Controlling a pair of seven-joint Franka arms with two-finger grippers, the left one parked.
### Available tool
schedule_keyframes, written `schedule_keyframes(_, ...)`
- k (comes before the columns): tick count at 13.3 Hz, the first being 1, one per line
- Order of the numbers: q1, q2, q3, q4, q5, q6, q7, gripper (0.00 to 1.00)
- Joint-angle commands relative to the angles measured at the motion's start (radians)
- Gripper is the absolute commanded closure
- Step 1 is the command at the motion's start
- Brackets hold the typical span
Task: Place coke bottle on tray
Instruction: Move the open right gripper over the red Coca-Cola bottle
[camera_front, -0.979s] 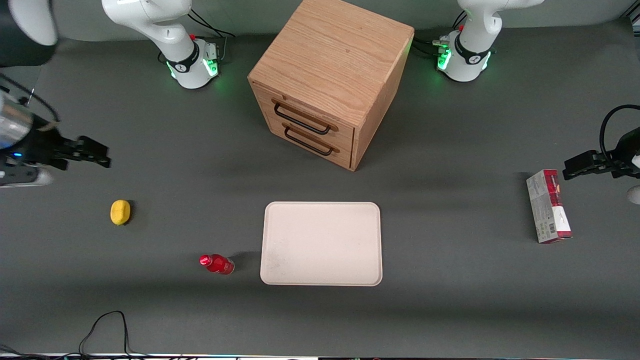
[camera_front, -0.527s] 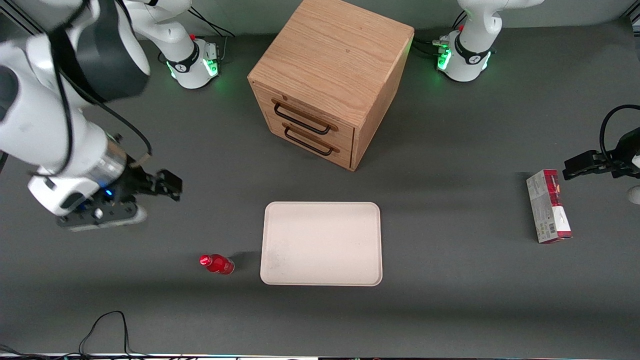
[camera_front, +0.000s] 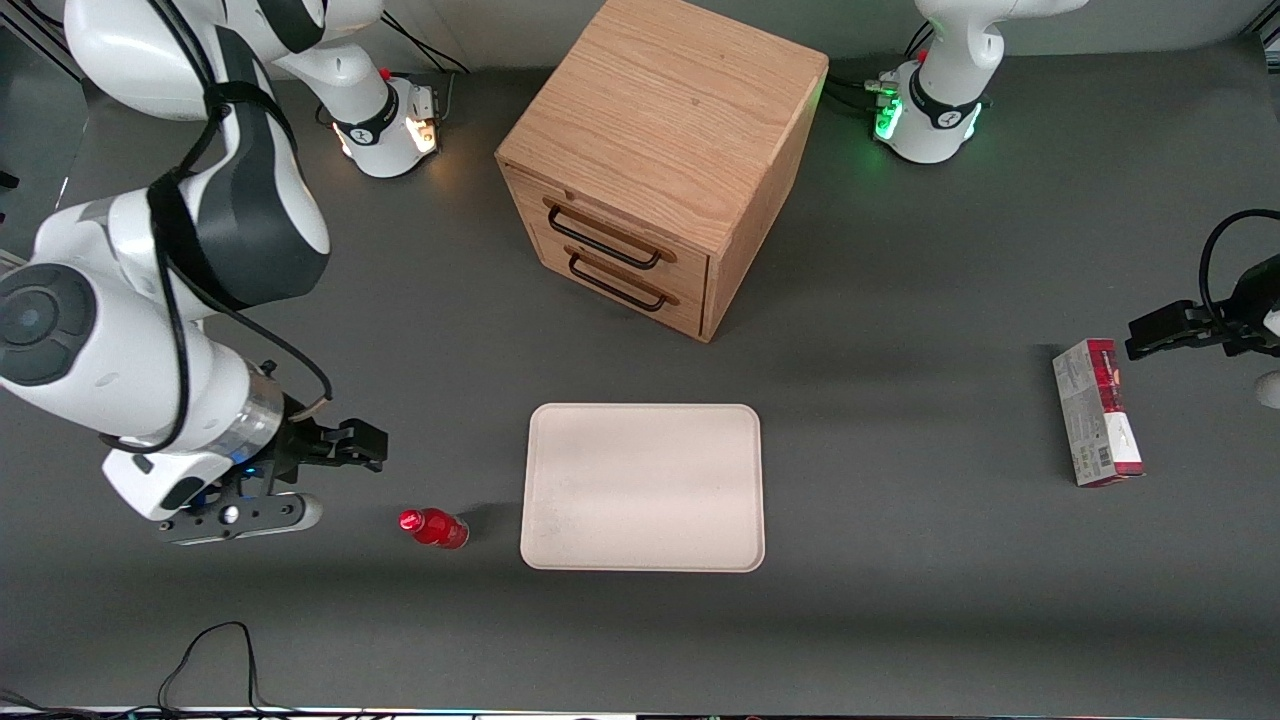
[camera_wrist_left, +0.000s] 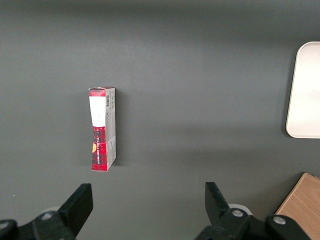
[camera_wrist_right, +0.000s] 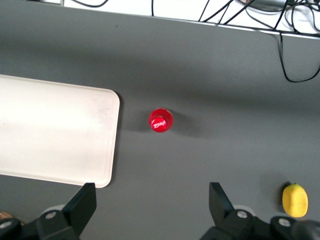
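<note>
The coke bottle (camera_front: 432, 527), small, glossy red with a red cap, stands upright on the dark table close beside the beige tray (camera_front: 642, 487), toward the working arm's end. My right gripper (camera_front: 360, 445) hangs above the table, slightly farther from the front camera than the bottle and offset toward the working arm's end. In the right wrist view the bottle's cap (camera_wrist_right: 161, 120) shows from above, ahead of the gripper (camera_wrist_right: 152, 200), whose fingers stand wide open and empty. The tray's rounded corner (camera_wrist_right: 107, 100) lies beside the bottle.
A wooden drawer cabinet (camera_front: 650, 160) stands farther from the front camera than the tray. A yellow lemon-like object (camera_wrist_right: 294, 200) lies under the working arm. A red-and-white carton (camera_front: 1096, 412) lies toward the parked arm's end. Cables (camera_front: 210, 650) trail at the table's near edge.
My right arm has swung in from the table's end toward the bottle and nearer the front camera, now covering the lemon in the front view. The bottle and tray have not moved.
</note>
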Motion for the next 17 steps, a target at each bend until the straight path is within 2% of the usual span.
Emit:
schedule_keyframes(1,-0.013,0.045,0.024,0.033,-0.006,0.039,0.0,0.0)
schedule_keyframes(3,-0.015,0.088,0.026,0.03,-0.001,0.076,0.0,0.0)
schedule_keyframes(5,-0.015,0.128,0.026,0.027,0.031,0.102,0.0,0.0)
schedule_keyframes(11,-0.013,0.235,0.022,-0.031,0.031,0.199,-0.006,0.0)
schedule_keyframes(17,-0.018,0.237,0.021,-0.112,0.028,0.216,-0.007,0.0)
